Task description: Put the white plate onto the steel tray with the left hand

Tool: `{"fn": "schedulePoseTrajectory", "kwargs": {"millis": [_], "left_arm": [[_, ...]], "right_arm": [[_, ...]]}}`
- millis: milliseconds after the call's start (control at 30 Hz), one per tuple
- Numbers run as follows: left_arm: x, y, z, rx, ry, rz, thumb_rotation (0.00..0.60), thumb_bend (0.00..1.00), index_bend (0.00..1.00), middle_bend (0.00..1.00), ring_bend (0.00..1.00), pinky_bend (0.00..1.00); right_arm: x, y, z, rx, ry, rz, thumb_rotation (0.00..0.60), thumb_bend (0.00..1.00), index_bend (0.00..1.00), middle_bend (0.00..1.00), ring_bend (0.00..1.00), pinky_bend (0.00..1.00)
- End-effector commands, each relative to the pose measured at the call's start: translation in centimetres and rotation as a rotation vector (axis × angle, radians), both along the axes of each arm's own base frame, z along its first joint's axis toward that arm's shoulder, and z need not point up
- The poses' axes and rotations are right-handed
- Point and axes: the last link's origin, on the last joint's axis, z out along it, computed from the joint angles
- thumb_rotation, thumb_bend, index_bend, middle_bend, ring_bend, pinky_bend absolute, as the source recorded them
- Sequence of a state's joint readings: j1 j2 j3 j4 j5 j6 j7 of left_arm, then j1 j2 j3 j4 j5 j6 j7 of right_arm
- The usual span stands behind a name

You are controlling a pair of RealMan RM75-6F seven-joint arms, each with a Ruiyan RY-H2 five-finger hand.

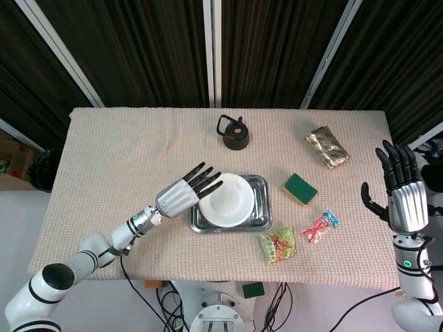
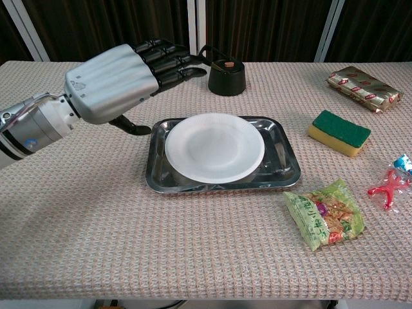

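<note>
We see the white plate [image 2: 214,147] lying flat in the steel tray [image 2: 284,172], just off the fingertips of our left hand [image 2: 112,82], which hovers open, holding nothing, above and beside the tray's left edge, so retreat is clear.

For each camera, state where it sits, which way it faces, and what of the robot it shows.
Head view: high above the near table edge, looking steeply down on the whole table; shows the left hand with its arm, and the right hand raised off the table's right end.
Chest view: low at the near edge, looking across the tabletop toward the dark curtain; shows only the left hand and forearm.
Shared: left hand, white plate on the steel tray, black kettle, green sponge, snack packets.
</note>
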State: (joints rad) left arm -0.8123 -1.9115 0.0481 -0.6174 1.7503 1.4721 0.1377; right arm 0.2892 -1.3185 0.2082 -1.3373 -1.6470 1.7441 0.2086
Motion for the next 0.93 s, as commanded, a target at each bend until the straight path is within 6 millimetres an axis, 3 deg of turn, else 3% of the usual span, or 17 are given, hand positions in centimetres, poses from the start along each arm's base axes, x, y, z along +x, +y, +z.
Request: {"fn": "schedulePoseTrajectory", "kwargs": {"millis": [33, 200, 300, 367, 500, 600, 733, 933], "left_arm": [[-1.3, 0.2, 2.4, 0.036, -0.155, 0.11, 0.6, 0.0, 0.0, 0.02, 0.0, 0.11], [-5.6, 0.0, 6.5, 0.002, -0.432, 0.363, 0.6, 0.0, 0.0, 0.03, 0.0, 0.11], [-9.5, -1.1, 9.5, -0.046, -0.584, 0.52, 0.599, 0.0, 0.0, 0.04, 0.0, 0.11], [-12.2, -2.2, 11.5, -0.038, -0.586, 0.608, 0.546, 0.0, 0.0, 0.05, 0.0, 0.11], [-16.9, -5.0, 14.6, 0.031, -0.482, 0.764, 0.353, 0.0, 0.06, 0.05, 0.0, 0.11], [-19.3, -7.4, 16.2, 0.06, -0.433, 0.859, 0.306, 0.0, 0.07, 0.05, 0.0, 0.11], [-21.1, -10.1, 17.4, 0.101, -0.402, 0.914, 0.255, 0.0, 0.06, 0.05, 0.0, 0.11], [-21.7, -12.2, 17.9, 0.104, -0.391, 0.917, 0.248, 0.0, 0.05, 0.05, 0.0, 0.11]], "right_arm": [[-0.1, 0.1, 0.0, 0.0, -0.001, -0.005, 0.6, 0.5, 0.0, 0.0, 0.0, 0.0], [-0.7, 0.2, -0.2, 0.018, 0.01, -0.029, 0.6, 0.5, 0.0, 0.0, 0.0, 0.0], [-1.9, 0.6, -0.7, 0.06, 0.06, -0.101, 0.6, 0.49, 0.0, 0.0, 0.0, 0.0], [-3.1, 1.1, -1.0, 0.101, 0.113, -0.182, 0.6, 0.48, 0.0, 0.0, 0.0, 0.0], [-5.9, 2.7, -1.1, 0.189, 0.233, -0.379, 0.6, 0.48, 0.0, 0.0, 0.0, 0.0], [-7.9, 3.9, -1.1, 0.25, 0.278, -0.524, 0.6, 0.47, 0.0, 0.0, 0.0, 0.0], [-9.8, 5.1, -1.1, 0.276, 0.284, -0.625, 0.6, 0.47, 0.0, 0.0, 0.0, 0.0], [-10.6, 5.5, -1.4, 0.284, 0.284, -0.636, 0.6, 0.47, 0.0, 0.0, 0.0, 0.0]]}}
